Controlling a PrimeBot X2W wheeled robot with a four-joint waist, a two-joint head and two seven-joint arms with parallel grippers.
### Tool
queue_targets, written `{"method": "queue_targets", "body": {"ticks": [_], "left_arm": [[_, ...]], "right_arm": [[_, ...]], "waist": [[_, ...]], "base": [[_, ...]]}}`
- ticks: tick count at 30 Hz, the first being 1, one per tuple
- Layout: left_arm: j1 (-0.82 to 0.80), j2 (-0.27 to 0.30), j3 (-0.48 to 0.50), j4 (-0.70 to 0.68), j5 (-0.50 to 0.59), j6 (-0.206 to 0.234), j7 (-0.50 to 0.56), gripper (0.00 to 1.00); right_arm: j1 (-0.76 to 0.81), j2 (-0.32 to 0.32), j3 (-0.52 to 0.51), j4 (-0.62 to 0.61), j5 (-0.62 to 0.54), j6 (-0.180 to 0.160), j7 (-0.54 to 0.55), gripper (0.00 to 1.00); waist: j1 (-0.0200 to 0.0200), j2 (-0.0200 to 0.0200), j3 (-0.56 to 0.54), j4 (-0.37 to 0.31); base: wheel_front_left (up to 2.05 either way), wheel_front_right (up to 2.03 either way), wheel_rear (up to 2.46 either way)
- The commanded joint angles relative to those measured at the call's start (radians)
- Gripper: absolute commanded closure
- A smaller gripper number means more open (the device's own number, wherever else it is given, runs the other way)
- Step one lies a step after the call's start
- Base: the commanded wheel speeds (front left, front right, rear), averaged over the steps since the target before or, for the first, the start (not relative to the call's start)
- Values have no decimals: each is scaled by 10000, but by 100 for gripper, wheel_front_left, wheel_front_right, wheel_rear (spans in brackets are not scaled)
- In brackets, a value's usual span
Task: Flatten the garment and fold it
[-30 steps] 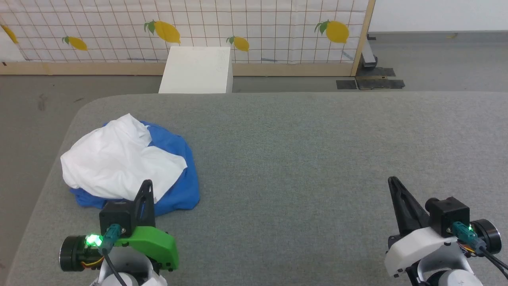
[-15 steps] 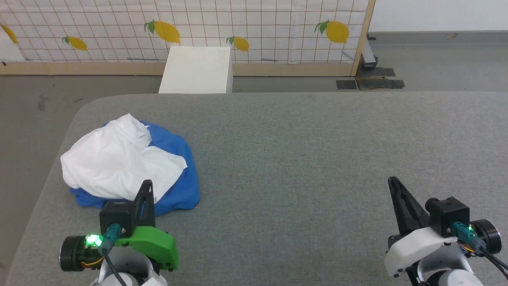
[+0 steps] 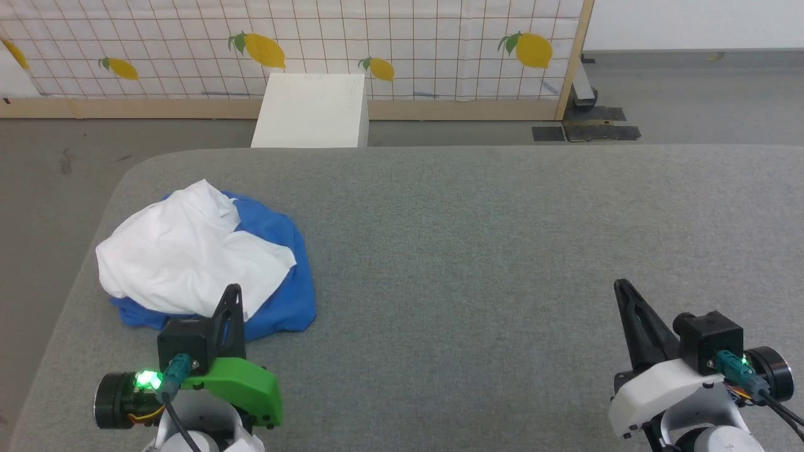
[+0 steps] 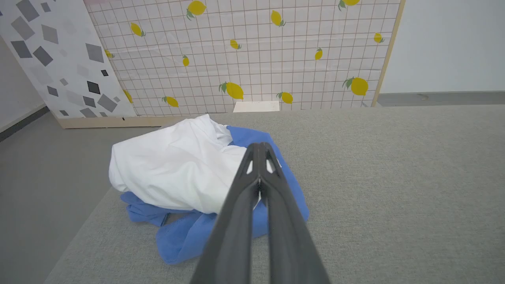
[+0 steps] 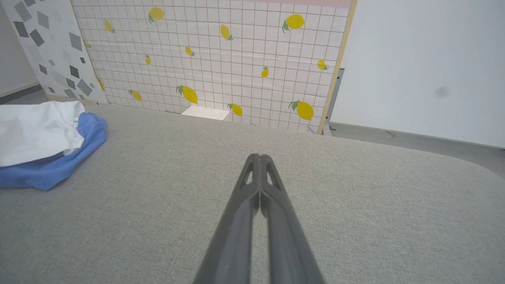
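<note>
While the garment (image 3: 201, 263) lies bunched and untouched at the table's (image 3: 477, 251) left end, left gripper (image 3: 233, 290) and right gripper (image 3: 620, 284) rest pinched closed and empty, apparently parked before a first grasp.

The garment (image 3: 188, 251) lay bunched, and which blue folds were sleeve or neckband could not be told; the left gripper (image 3: 233, 290) covered the heap's near edge in the head view, and whether its tips touched cloth was unclear; in the right wrist view the heap ran off the left edge; the white box (image 3: 311, 113) lost its base behind the table (image 3: 471, 220), whose right side was cut off.
</note>
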Motion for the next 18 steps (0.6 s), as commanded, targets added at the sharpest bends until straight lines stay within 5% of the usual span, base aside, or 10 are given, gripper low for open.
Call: {"method": "queue_targets", "body": {"ticks": [1,5,6,18], "left_arm": [[112,-34,24,-26,129,64,14,100],[112,-34,24,-26,129,64,14,100],[0,0,-2,0,0,0,0,0],[-19,-2,-105,168,-191,8,-165,0]], "right_arm": [[-168,26,11,-51,-64,-17,1,100],[-168,26,11,-51,-64,-17,1,100],[0,0,0,0,0,0,0,0],[80,-4,-90,160,360,-1,-174,0]], "waist": [[0,0,0,0],[0,0,0,0],[0,0,0,0],[0,0,9,-4]], "base": [[0,0,0],[0,0,0],[0,0,0],[0,0,0]]}}
